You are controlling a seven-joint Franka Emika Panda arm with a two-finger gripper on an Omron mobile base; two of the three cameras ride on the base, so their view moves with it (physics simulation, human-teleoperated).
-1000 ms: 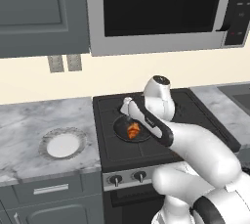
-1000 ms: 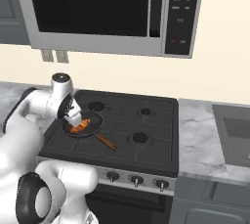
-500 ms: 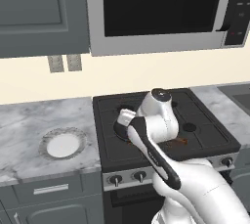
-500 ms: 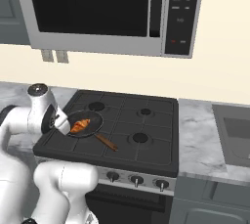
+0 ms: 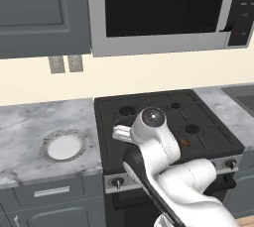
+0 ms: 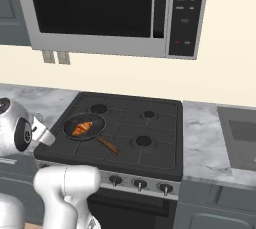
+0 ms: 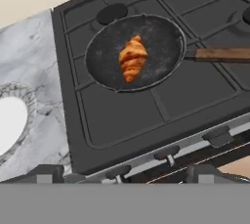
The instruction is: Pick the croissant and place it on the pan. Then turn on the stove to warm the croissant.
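Observation:
The croissant [image 7: 133,57] lies golden-orange in the middle of the dark round pan [image 7: 161,37], free of any grip. The pan sits on the front left burner of the black stove [image 7: 122,115], its wooden handle [image 7: 222,54] pointing right. In the right base view the croissant [image 6: 82,129] rests in the pan [image 6: 97,123] on the stove [image 6: 150,138]. My gripper [image 7: 124,173] hangs open and empty above the stove's front edge, back from the pan, with a row of dark knobs [image 7: 217,135] just below it.
A white plate [image 5: 63,146] with a grey patterned rim sits on the marble counter [image 5: 30,122] left of the stove. A microwave [image 6: 100,8] hangs above. More knobs [image 6: 140,184] line the silver front panel. My own arm [image 5: 158,146] covers the stove's front left in the left base view.
My arm has drawn back from over the pan toward the stove's front edge. The croissant stays in the pan. The jaws have stayed open.

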